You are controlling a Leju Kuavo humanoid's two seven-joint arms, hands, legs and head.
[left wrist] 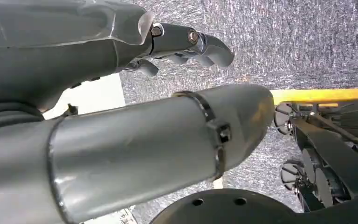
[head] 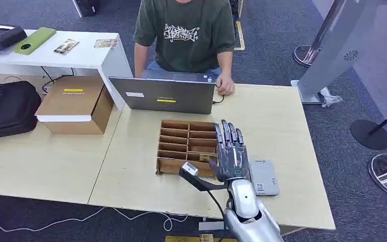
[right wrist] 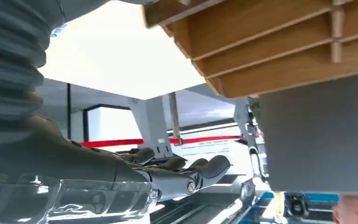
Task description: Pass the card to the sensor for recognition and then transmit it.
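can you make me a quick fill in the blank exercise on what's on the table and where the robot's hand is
1. The right hand hovers with its fingers spread over the wooden ____ tray.
2. The grey card sensor lies on the table to the ____ of the tray.
3. Beyond the tray stands an open ____, with a person seated behind it.
4. A ____ box sits on the neighbouring table.

Missing words: divided; right; laptop; cardboard
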